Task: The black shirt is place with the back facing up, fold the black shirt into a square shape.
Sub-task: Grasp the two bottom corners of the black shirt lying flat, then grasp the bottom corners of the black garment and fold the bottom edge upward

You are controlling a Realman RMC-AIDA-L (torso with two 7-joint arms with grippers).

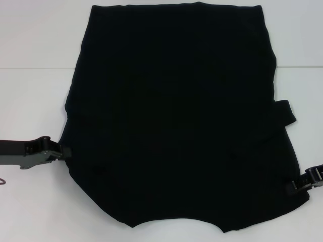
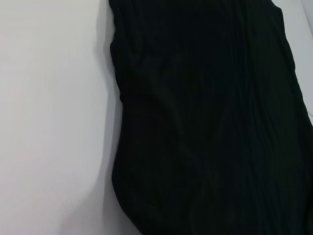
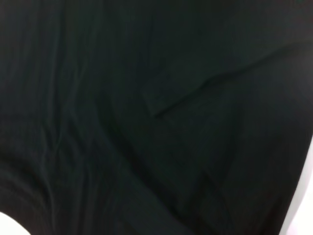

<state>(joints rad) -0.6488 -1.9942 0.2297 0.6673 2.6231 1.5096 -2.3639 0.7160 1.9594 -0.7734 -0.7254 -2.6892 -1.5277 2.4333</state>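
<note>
The black shirt [image 1: 176,116] lies spread flat on the white table [image 1: 35,101], plain side up, no letters showing. Its curved neckline is at the near edge and its straight hem at the far edge. Both sides look folded inward, and a bit of sleeve [image 1: 284,112] pokes out on the right. My left gripper [image 1: 63,151] is low at the shirt's left edge, touching the cloth near the front corner. At the shirt's right edge near the front sits my right gripper [image 1: 292,185]. The shirt [image 2: 205,122] fills much of the left wrist view, and the shirt [image 3: 146,117] fills nearly all of the right wrist view.
Bare white table surrounds the shirt on the left, the right and the far side. A faint seam line [image 1: 35,68] runs across the table behind the arms. The shirt's near edge reaches almost to the front of the head view.
</note>
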